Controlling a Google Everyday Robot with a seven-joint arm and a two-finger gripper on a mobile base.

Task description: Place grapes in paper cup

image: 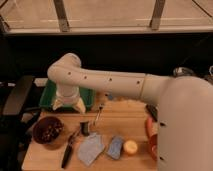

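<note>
The grapes (50,131) look like dark red-brown berries lying in a dark brown bowl (38,136) at the front left of the wooden table. No off-white paper cup shows; it may be hidden behind the arm. My gripper (70,107) hangs from the white arm over the front edge of the green tray (48,96), above and to the right of the bowl. Its two cream fingers (80,105) stand apart with nothing between them.
A small dark metal cup (84,128), a thin utensil (98,113), a black-handled tool (67,151), a grey cloth (91,149), a blue sponge (115,147) and a yellow round thing (130,147) lie on the table. An orange bowl (152,146) and a carrot-like thing (148,125) are at the right.
</note>
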